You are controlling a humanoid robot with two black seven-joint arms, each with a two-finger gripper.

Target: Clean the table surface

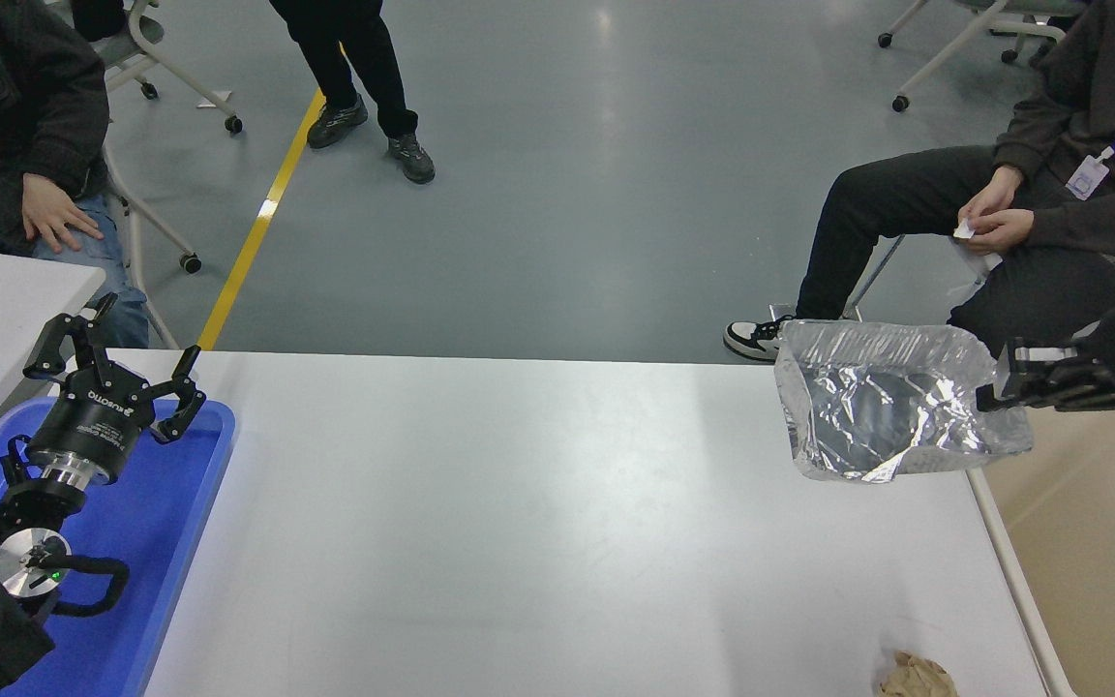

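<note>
Right tool (988, 397) is clamped on the edge of a crumpled foil tray (882, 411), held up over the far right corner of the white worktop (538, 523). Left tool (117, 373) sits parked over the blue tray (175, 503), fingers spread apart. Crumpled brown paper (916, 676) lies near right.

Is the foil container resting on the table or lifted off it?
Lifted: the foil container hangs from the right gripper, overhanging the table edge.

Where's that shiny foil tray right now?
In the head view the foil tray is at the right, held by the right gripper over the table surface's far right corner, beside the beige bin.
</note>
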